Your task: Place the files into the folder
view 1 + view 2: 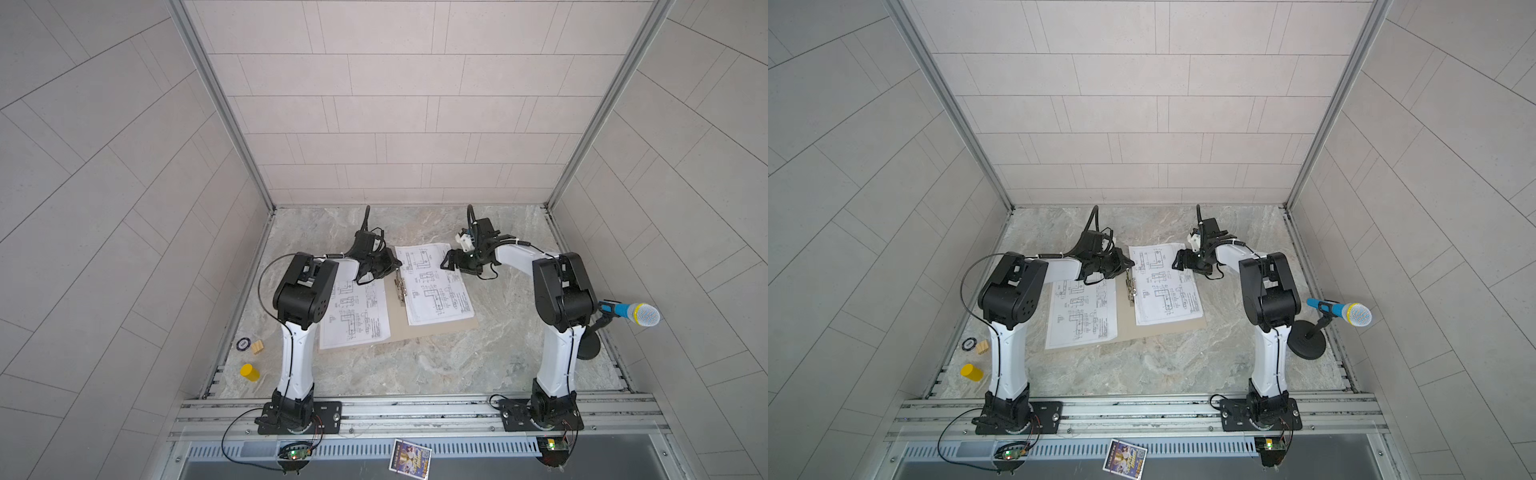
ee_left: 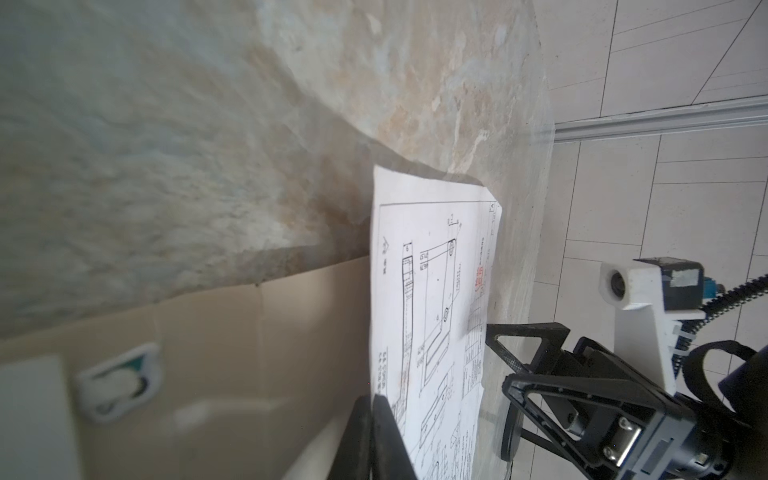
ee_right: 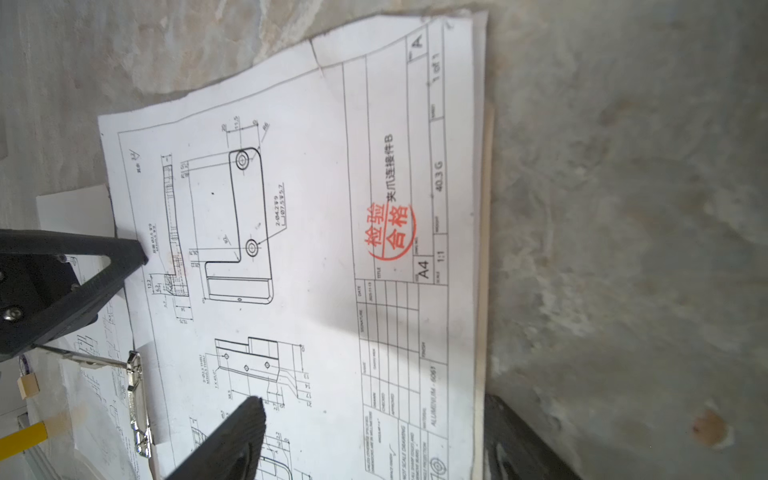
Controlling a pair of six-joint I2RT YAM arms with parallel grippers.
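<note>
**Asker:** What lies where?

**Describer:** A grey, marbled tabletop (image 1: 415, 374) carries an open folder (image 1: 440, 329) of plain tan cardboard. It lies flat, with its spine running away from the robot. The files (image 1: 434, 286) are white paper sheets printed with black line drawings, in two lots. One lot rests on the folder's right half and the other (image 1: 355, 316) covers its left half.

The black left gripper (image 1: 395, 266) has its jaws closed. It sits at the far end of the spine, just above a small silver metal clip (image 1: 400, 289). The black right gripper (image 1: 451, 264) has its jaws spread wide and holds nothing. It hovers over the far right corner of the right lot.

**Asker:** How will the files handle?

**Describer:** I judge them light, limp, easily creased, and slippery sheet on sheet. A pinch at a free corner or outer edge suits them better than the middle. The folder looks stiffer but may slide on the smooth tabletop.

**Asker:** What do the wrist views add?

**Describer:** The left wrist view shows the right lot's far edge (image 2: 432, 195) reaching past the folder (image 2: 249, 332). There it curls up off the tabletop and casts a shadow, which leaves room for a finger.

The right wrist view shows several sheet edges stacked at that corner, a small tear, and a round red stamp (image 3: 392, 232). It also shows a thin wire leading from the clip (image 3: 139, 403) towards the left gripper (image 3: 137, 257). I cannot tell whether that wire is pinched.

The top views show both lots together.
</note>
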